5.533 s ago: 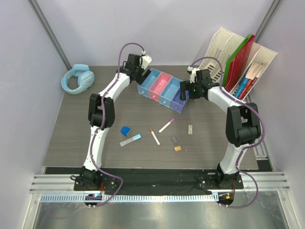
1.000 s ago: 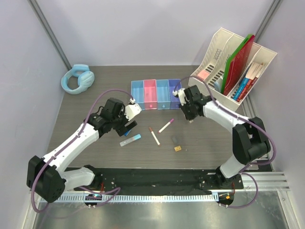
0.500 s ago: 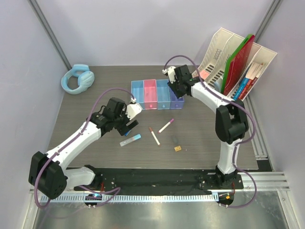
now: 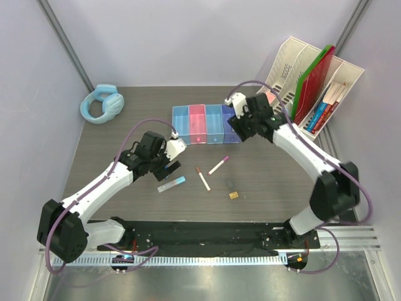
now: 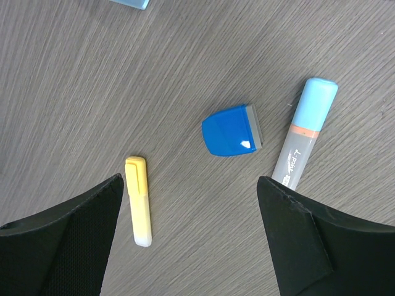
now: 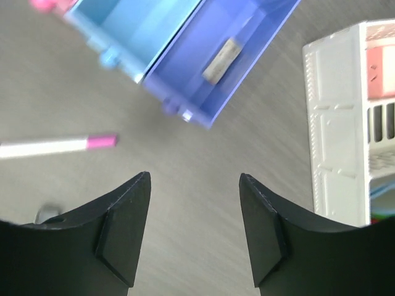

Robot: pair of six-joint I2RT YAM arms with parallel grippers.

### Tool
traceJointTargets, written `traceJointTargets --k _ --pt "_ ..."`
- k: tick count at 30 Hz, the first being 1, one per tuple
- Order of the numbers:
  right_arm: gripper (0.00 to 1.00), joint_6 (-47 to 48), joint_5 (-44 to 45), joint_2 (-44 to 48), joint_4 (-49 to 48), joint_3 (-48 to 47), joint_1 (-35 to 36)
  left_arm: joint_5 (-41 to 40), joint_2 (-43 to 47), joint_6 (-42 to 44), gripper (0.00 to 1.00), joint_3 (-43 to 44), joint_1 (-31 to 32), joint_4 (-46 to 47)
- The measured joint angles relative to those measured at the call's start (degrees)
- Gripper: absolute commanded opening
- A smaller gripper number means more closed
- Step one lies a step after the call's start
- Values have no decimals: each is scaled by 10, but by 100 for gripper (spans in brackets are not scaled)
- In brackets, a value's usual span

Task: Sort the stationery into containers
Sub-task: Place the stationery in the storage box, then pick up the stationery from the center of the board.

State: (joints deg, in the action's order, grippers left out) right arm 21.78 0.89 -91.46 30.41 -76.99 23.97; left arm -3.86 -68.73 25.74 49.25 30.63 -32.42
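Observation:
My left gripper is open and empty, hovering low over the table. In the left wrist view the blue block, yellow marker and pale blue tube lie beneath it. The tube, a red-capped pen, a purple-capped pen and the gold clip lie on the table. The row of bins stands at the back. My right gripper is open and empty beside the purple bin, which holds the grey eraser.
The cream file organiser with red and green folders stands at the back right, close to my right arm; its wall shows in the right wrist view. Light blue headphones lie at the back left.
My right gripper has carried the eraser from the table to the purple bin, let it go, and now moves a little right and nearer. My left gripper stays over the blue block.

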Motion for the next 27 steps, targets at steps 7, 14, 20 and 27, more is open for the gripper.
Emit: traceJointTargets --k 7,14,20,27 --pt "78 28 -68 191 -4 268 23 -7 7 0 88 -1 0 1" --pt "84 66 -129 237 18 377 88 -22 17 -1 88 5 0 -8" --pt "82 106 -176 271 14 378 130 -37 38 -1 89 16 0 -24" --pt "80 113 -176 198 -4 384 189 -57 50 4 89 16 0 -35"
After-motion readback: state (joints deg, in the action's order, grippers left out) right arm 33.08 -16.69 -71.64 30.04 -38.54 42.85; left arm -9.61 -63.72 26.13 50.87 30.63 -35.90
